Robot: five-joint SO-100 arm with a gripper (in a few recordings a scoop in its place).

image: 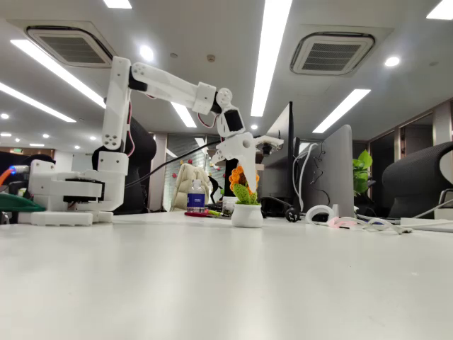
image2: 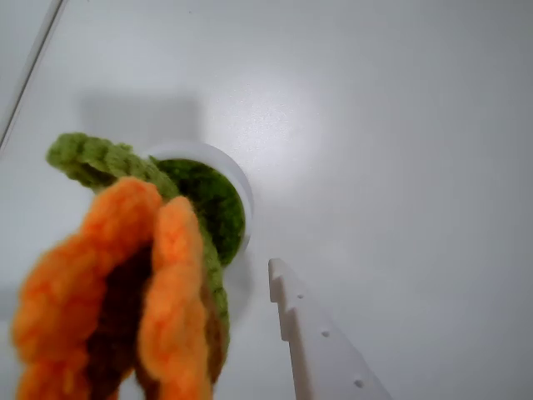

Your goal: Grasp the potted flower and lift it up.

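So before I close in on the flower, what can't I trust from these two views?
- Pincer opening: in the fixed view the fingers overlap the potted flower; the wrist view shows one finger.
- Contact with the flower: unclear in both views.
- Petals: blurred, cut by the bottom edge.

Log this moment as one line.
phase: approach | gripper: open, lowered beside flower, no grasp | potted flower: upright on table, not lifted | fixed finger beside pot
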